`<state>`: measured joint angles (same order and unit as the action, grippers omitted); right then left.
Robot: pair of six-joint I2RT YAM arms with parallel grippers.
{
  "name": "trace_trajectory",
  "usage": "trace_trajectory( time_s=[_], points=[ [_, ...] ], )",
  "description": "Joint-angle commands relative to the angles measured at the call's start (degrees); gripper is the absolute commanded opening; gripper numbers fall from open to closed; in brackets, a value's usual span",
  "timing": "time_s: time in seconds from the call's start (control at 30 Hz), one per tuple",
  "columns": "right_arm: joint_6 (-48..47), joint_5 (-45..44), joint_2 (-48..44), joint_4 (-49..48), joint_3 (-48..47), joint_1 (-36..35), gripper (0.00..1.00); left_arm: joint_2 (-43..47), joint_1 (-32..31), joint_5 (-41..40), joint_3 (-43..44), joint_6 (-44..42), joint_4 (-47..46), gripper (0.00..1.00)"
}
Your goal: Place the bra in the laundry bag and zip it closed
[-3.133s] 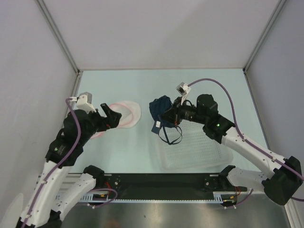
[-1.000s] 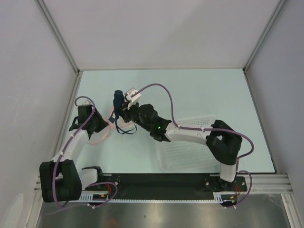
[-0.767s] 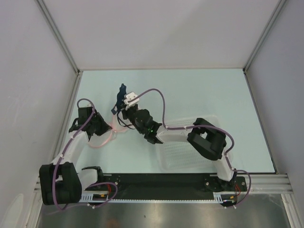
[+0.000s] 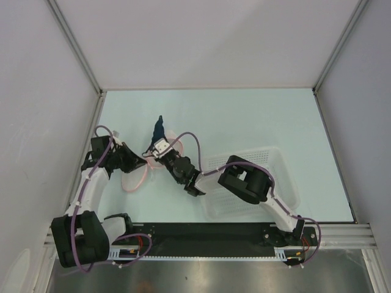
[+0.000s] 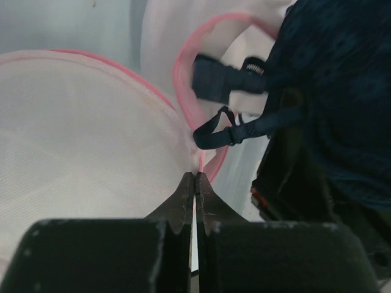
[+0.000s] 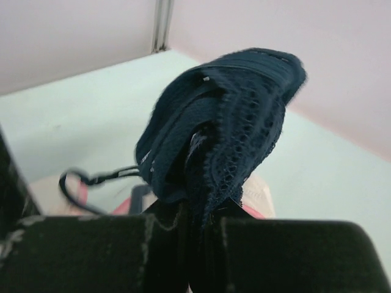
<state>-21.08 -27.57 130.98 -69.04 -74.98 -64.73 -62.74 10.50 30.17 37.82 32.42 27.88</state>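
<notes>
The white basket (image 4: 269, 160) is lying nearest me on the table (image 4: 256, 116), at four o'clock from the laundry bag (image 5: 91, 140). My left gripper (image 5: 195, 178) is pinching the bag's pink rim, jaws clamped tight. Just beyond, at one o'clock, my right gripper (image 6: 198, 210) is clutching the bunched bra (image 6: 226, 116) over the bag's far edge, a strap hanging by the rim.

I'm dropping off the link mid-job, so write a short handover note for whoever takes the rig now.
Left gripper: fingers shut on the laundry bag, pinching its pink rim.
Right gripper: shut on the bra, held up at the bag's mouth, with the straps dangling over the rim.
Done: bag and bra both gripped.
Left: push the bra inside, let go, zip the bag closed.
</notes>
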Motion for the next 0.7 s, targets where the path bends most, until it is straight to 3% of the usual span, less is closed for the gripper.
trace_trajectory(
  time_s=[0.0, 0.37, 0.67],
  points=[
    [3.14, 1.12, -6.25, -5.50, 6.32, -0.75, 0.00, -0.54, 0.84, 2.52, 3.48, -0.52, -1.16, 0.00],
    [5.96, 5.68, -13.46, 2.92, 9.94, -0.57, 0.00, 0.60, 1.10, -4.50, 9.10, -6.05, 2.87, 0.00],
    [10.97, 20.62, -15.85, 18.05, 6.87, 3.47, 0.00, 3.15, 1.10, -2.05, 10.78, -7.82, 3.33, 0.00]
  ],
)
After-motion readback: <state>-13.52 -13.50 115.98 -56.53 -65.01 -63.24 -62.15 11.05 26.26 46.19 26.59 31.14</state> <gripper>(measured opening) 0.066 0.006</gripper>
